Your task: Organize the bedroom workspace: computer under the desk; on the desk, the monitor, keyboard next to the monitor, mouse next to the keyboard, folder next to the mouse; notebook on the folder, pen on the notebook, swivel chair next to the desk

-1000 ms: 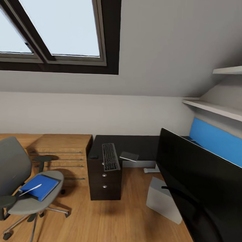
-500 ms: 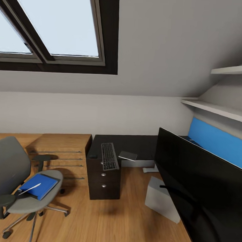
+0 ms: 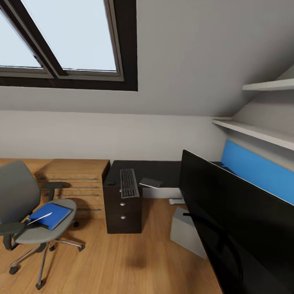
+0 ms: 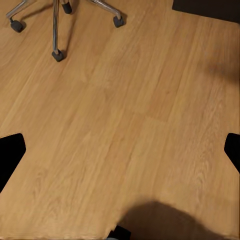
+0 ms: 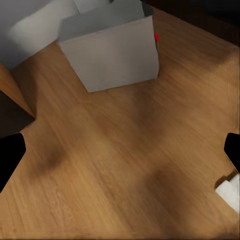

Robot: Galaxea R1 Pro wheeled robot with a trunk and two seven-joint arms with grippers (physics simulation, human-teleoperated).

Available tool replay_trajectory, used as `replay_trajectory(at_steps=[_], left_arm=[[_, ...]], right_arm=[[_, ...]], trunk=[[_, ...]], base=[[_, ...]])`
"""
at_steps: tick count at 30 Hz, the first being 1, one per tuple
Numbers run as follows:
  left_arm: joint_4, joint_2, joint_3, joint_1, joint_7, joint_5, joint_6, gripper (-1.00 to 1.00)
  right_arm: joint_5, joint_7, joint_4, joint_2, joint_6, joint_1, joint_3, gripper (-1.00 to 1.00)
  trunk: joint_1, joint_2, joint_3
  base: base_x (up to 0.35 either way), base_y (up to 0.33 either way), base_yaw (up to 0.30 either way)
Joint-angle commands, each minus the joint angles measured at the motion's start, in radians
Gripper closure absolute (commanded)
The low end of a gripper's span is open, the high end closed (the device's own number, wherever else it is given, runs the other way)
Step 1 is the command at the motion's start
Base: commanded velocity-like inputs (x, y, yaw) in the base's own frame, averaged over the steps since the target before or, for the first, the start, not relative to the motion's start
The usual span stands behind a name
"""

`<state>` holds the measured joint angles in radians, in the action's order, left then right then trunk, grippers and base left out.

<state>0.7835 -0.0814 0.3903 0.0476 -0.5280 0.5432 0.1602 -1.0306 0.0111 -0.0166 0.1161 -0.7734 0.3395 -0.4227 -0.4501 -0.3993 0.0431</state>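
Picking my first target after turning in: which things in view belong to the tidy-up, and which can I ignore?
Job:
swivel chair
folder on its seat
white pen on the folder
keyboard on the desk
notebook on the desk
monitor
computer on the floor

Ignore:
wooden cabinets
wall shelves
blue wall panel
skylight

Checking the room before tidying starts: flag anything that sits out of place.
The folder lies on the swivel chair seat with a thin pale stick, probably the pen, across it. The notebook overhangs the desk edge beside the keyboard. The computer stands under the desk.
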Motion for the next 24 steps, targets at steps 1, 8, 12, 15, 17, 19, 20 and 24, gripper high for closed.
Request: replay_trajectory(at_steps=[1,8,12,15,17,19,20,24], left_arm=[[0.001,-0.001,0.006,0.0,-0.006,0.011,0.007,-1.0],[0.001,-0.001,0.006,0.0,-0.006,0.011,0.007,-1.0],[0.001,-0.001,0.006,0.0,-0.006,0.011,0.007,-1.0],[0.001,-0.001,0.006,0.0,-0.006,0.01,0.007,-1.0],[0.001,-0.001,0.006,0.0,-0.006,0.01,0.007,-1.0],[0.001,-0.001,0.007,0.0,-0.006,0.009,0.007,-1.0],[0.001,-0.001,0.007,0.0,-0.006,0.009,0.007,-1.0],[0.001,-0.001,0.004,0.0,-0.007,0.01,0.007,-1.0]], right_arm=[[-0.007,0.001,-0.002,0.0,-0.003,0.001,-0.008,-1.0],[-0.007,0.001,-0.002,0.0,-0.003,0.001,-0.008,-1.0],[-0.007,0.001,-0.002,0.0,-0.003,0.001,-0.008,-1.0],[-0.007,0.001,-0.002,0.0,-0.003,0.001,-0.008,-1.0],[-0.007,0.001,-0.002,0.0,-0.003,0.001,-0.008,-1.0],[-0.007,0.001,-0.002,0.0,-0.003,0.0,-0.008,-1.0],[-0.007,0.001,-0.002,0.0,-0.003,0.0,-0.008,-1.0],[-0.008,0.001,-0.002,0.0,-0.003,0.001,-0.008,-1.0]], trunk=[[0.0,-0.001,0.0],[0.0,-0.001,0.0],[0.0,-0.001,0.0],[0.0,-0.001,0.0],[0.0,-0.001,0.0],[0.0,-0.001,0.0],[0.0,-0.001,0.0],[0.0,-0.001,0.0]], base=[[-0.297,-0.156,0.0],[-0.297,-0.154,0.0],[-0.297,-0.149,0.0],[-0.297,-0.149,0.0],[-0.297,-0.148,0.0],[-0.293,-0.147,0.0],[-0.264,-0.135,0.0],[-0.065,-0.034,0.0]])
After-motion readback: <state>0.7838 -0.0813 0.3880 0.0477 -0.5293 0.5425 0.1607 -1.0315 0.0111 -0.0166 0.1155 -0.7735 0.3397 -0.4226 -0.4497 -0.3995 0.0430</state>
